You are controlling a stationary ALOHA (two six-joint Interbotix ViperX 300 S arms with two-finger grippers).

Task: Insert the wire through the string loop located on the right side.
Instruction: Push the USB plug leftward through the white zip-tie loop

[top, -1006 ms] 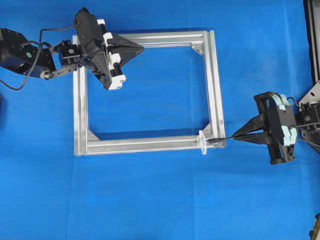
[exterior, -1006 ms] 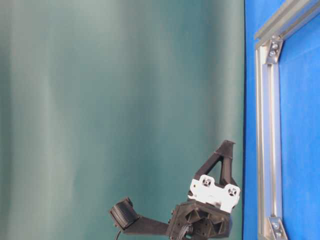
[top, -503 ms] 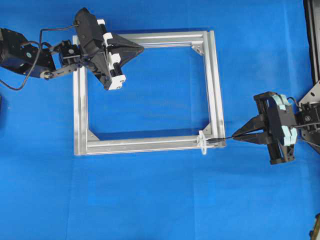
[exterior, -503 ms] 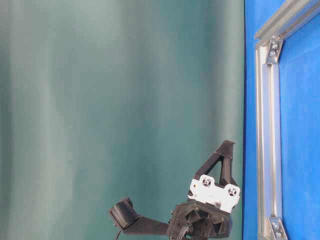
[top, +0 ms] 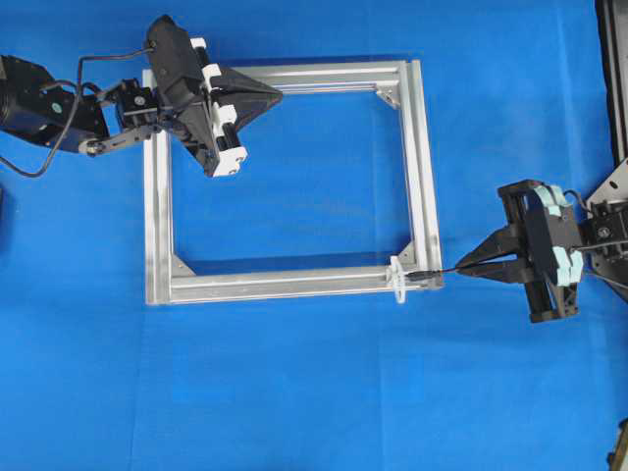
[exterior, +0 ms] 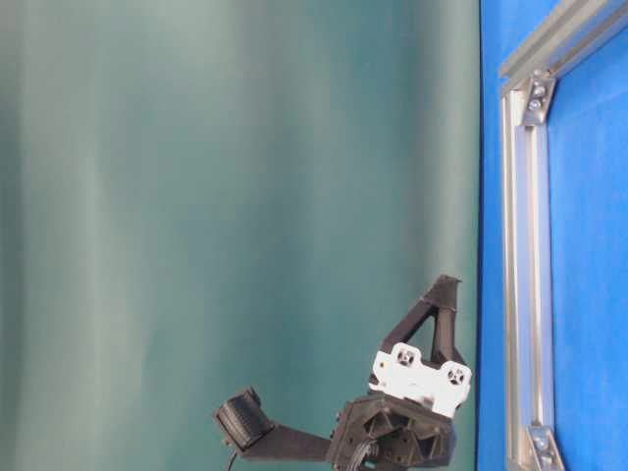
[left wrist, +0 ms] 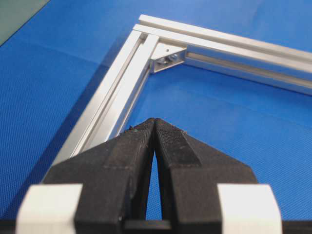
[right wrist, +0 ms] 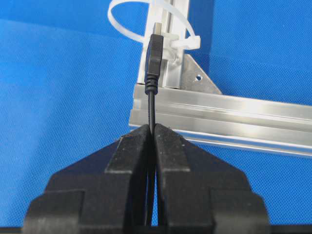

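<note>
The wire (right wrist: 152,105) is a thin black cable ending in a dark plug (right wrist: 154,53). My right gripper (right wrist: 152,127) is shut on it a short way behind the plug. The plug lies over the frame's lower right corner, and its metal tip reaches the white string loop (right wrist: 122,27) tied to the rail. Whether the tip is inside the loop I cannot tell. In the overhead view, the right gripper (top: 461,270) is just right of the silver frame (top: 157,216), and the wire (top: 437,274) points left at the loop (top: 398,282). My left gripper (top: 278,94) is shut and empty above the frame's top rail.
The square aluminium frame (left wrist: 117,92) lies flat on blue cloth, with silver brackets in its corners. In the table-level view, the left gripper (exterior: 448,282) is raised beside the frame's rail (exterior: 525,245), against a green curtain. Blue cloth lies along the far right.
</note>
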